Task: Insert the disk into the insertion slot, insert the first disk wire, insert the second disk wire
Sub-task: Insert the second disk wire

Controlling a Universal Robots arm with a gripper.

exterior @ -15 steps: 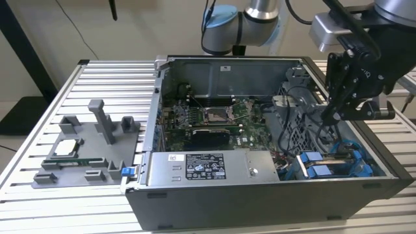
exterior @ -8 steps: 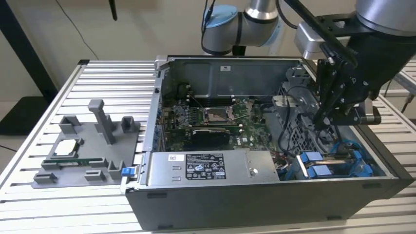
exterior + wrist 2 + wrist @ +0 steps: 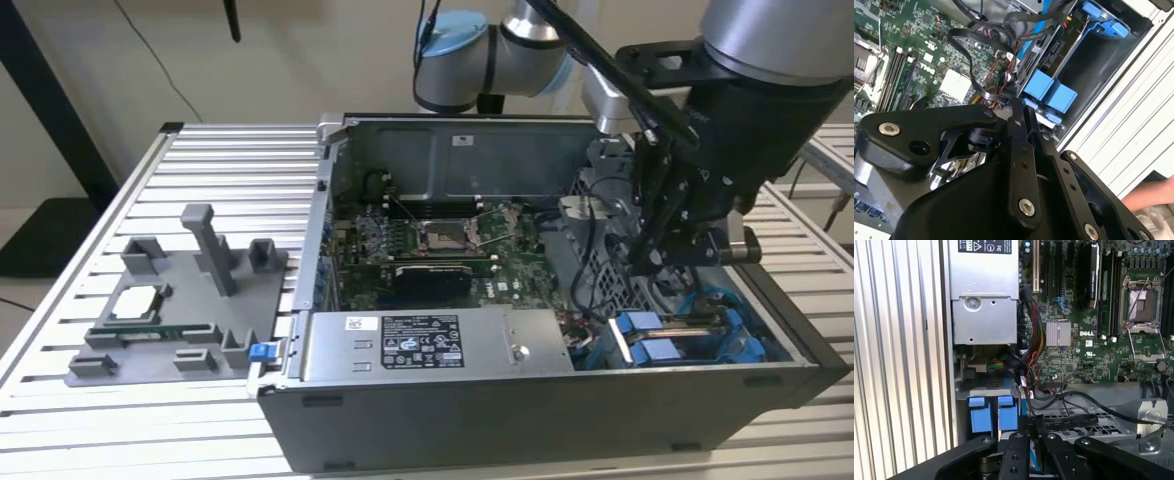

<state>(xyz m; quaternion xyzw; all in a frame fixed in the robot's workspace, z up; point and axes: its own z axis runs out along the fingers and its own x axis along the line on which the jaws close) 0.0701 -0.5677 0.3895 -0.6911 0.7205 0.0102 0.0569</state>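
gripper (image 3: 1021, 107) black metal, shut | disk (image 3: 681, 335) blue plastic carrier, in slot

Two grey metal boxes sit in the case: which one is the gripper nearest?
The gripper hangs by the grey metal drive cage with bright blue carriers, not the black-labelled grey power-supply box.

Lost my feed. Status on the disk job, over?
Gripper low over the drive cage. Disk, blue carrier, sits in the cage. Loose black cables crowd the tip.
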